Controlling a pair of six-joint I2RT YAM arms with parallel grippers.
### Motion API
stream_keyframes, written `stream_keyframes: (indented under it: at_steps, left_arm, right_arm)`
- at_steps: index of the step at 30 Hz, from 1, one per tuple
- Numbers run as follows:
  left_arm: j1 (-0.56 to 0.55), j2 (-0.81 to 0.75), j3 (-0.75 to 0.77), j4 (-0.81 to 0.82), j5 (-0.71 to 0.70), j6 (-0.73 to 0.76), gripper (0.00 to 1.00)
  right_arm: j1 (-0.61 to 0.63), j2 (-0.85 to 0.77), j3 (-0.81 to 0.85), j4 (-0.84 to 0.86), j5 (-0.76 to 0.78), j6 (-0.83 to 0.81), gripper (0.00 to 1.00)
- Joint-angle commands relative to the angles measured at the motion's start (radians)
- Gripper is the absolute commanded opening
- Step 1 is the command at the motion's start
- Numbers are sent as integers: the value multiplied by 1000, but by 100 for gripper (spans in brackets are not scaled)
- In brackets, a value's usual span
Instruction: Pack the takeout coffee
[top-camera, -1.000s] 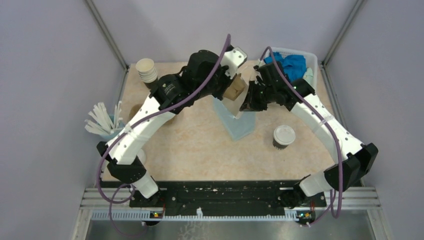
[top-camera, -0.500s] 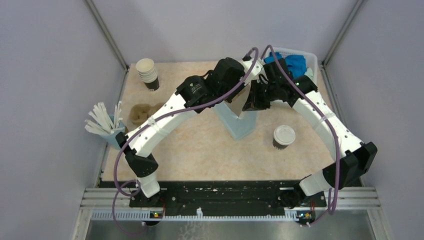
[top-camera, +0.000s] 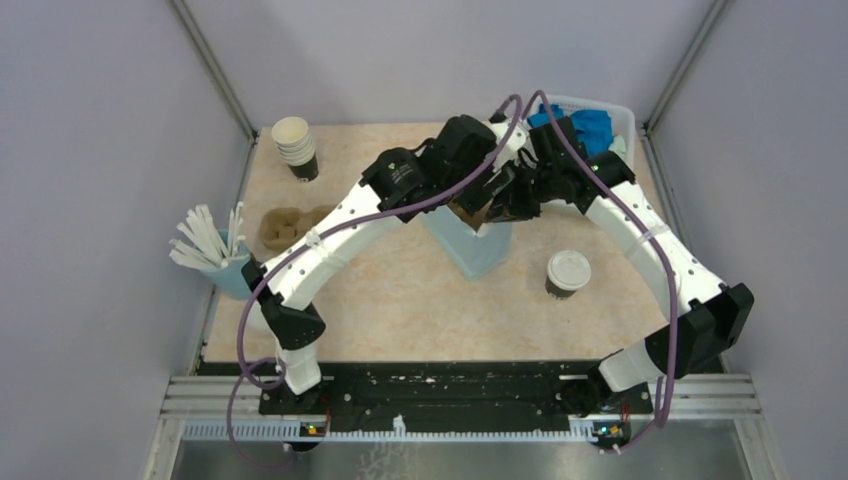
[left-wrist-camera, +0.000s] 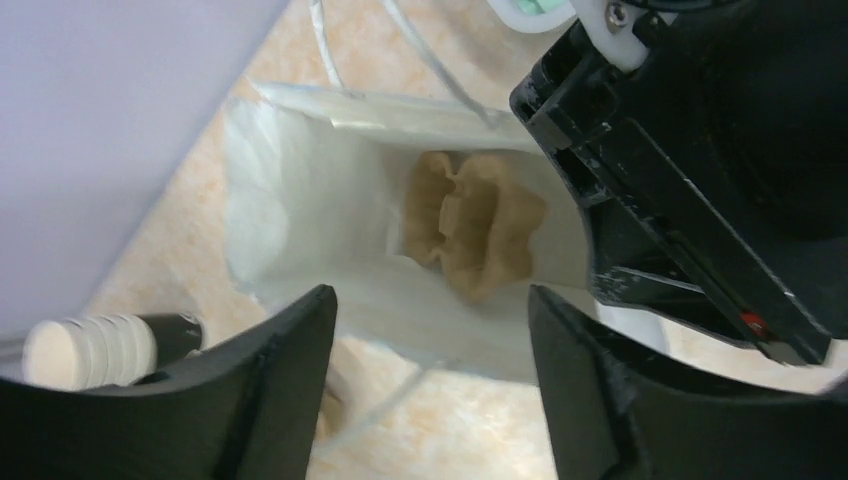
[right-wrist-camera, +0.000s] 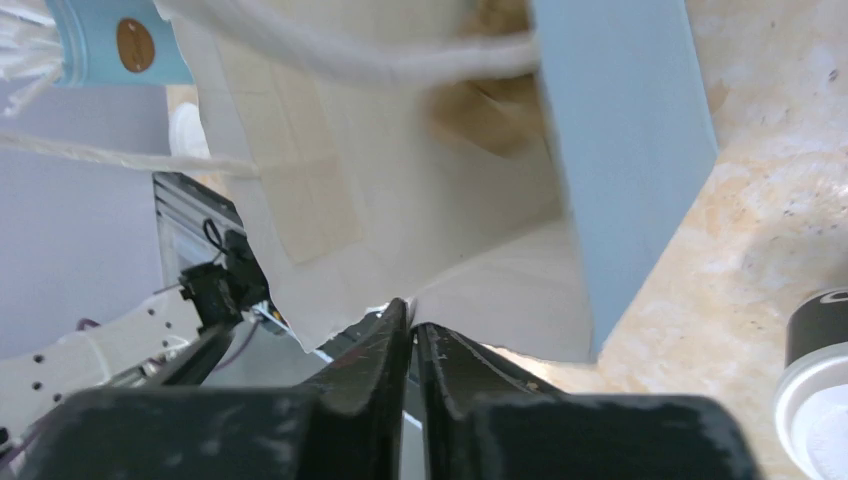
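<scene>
The takeout coffee (top-camera: 567, 273), a dark brown cup with a white lid, stands on the table right of the light blue paper bag (top-camera: 470, 245); the right wrist view catches it at the lower right corner (right-wrist-camera: 822, 395). My left gripper (top-camera: 488, 186) hangs open over the bag's mouth (left-wrist-camera: 300, 200), its jaws (left-wrist-camera: 430, 390) wide apart and empty. A brown cardboard cup carrier (left-wrist-camera: 475, 222) lies inside the bag. My right gripper (top-camera: 507, 203) is shut on the bag's rim (right-wrist-camera: 410, 335), holding the mouth open.
A stack of lidless cups (top-camera: 295, 145) stands at the back left. A blue cup of white straws (top-camera: 210, 245) and another cardboard carrier (top-camera: 285, 225) sit at the left. A clear bin with blue cloth (top-camera: 590, 125) is at the back right.
My left arm came down a little over the bag with the cardboard carrier, then opened; the carrier now lies inside the bag. The right gripper kept its hold on the rim.
</scene>
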Motion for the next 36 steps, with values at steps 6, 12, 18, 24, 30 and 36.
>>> stream_keyframes:
  at_steps: [6,12,18,24,30,36]
  left_arm:
    - [21,-193,68,-138,82,-476,95]
    - [273,-307,-139,-191,263,-745,98]
    - [351,-293,-198,-86,393,-795,98]
    - [356,-250,-211,7,468,-785,97]
    - [368,-208,-188,-2,338,-751,80]
    - [397,-168,-150,8,337,-703,29]
  right_arm:
    - [-12,-83,0,-10,-22,17,40]
    - [-12,-114,92,-95,49,-61,68]
    - [-12,-88,223,-147,252,-176,96]
    - [-16,36,311,-36,325,-224,99]
    - [-17,190,414,87,366,-232,87]
    - [-16,314,629,41,391,-279,44]
